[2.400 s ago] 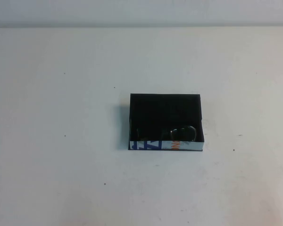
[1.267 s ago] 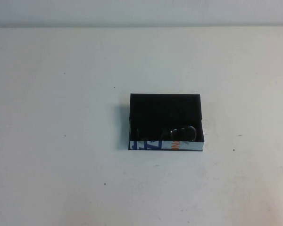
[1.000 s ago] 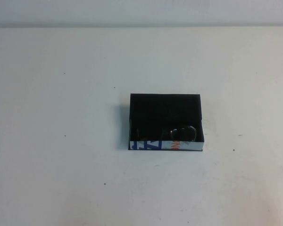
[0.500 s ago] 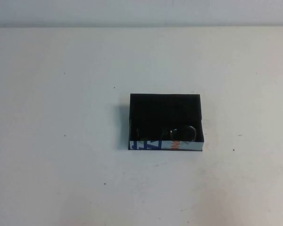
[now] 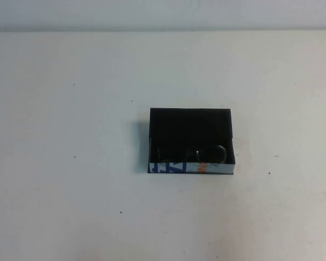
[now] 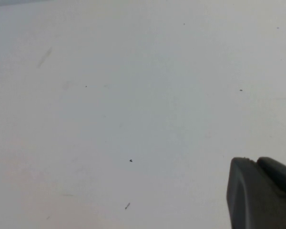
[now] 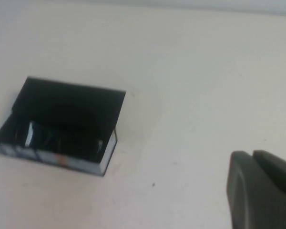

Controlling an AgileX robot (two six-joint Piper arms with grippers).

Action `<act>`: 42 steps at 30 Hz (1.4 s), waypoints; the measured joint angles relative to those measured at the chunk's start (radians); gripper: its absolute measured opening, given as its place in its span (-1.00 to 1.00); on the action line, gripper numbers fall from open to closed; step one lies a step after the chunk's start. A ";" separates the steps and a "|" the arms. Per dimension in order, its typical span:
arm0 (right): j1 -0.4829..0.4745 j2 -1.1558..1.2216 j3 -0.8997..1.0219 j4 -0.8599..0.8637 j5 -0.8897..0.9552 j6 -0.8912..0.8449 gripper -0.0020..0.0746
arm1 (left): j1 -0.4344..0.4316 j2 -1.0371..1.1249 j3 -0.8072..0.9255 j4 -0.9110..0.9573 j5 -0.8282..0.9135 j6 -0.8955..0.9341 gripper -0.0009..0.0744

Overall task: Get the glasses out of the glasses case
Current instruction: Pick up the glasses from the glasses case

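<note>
The glasses case (image 5: 220, 168) is an open, shallow black box near the table's middle, its white side with blue and orange marks facing me. The dark glasses (image 5: 209, 154) lie inside, against that near wall. In the right wrist view the case (image 7: 110, 147) shows well off from my right gripper (image 7: 251, 153), with the glasses (image 7: 62, 139) dimly seen inside. My right gripper is shut and empty. My left gripper (image 6: 254, 161) is shut and empty over bare table. Neither arm shows in the high view.
The white table (image 5: 70, 163) stretches all round the case, with small dark specks on it. A pale wall runs along its far edge (image 5: 163, 30).
</note>
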 joint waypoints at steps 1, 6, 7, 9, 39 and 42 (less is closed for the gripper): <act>0.007 0.056 -0.047 -0.002 0.044 -0.031 -0.99 | 0.000 0.000 0.000 0.000 0.000 0.000 -0.99; 0.085 0.339 -0.253 -0.049 0.268 -0.121 -0.99 | 0.000 0.000 0.000 0.000 0.000 0.000 -0.99; 0.112 0.397 -0.293 -0.068 0.306 -0.129 -0.99 | 0.000 0.000 0.000 0.000 0.000 0.000 -0.99; 0.170 0.495 -0.368 -0.109 0.367 -0.138 -0.99 | 0.000 0.000 0.000 0.000 0.000 0.000 -0.99; 0.583 1.436 -1.169 -0.332 0.603 -0.605 -0.47 | 0.000 0.000 0.000 0.000 0.000 0.000 -0.99; 0.583 1.494 -1.230 -0.332 0.589 -0.597 -0.34 | 0.000 0.000 0.000 0.000 0.000 0.000 -0.99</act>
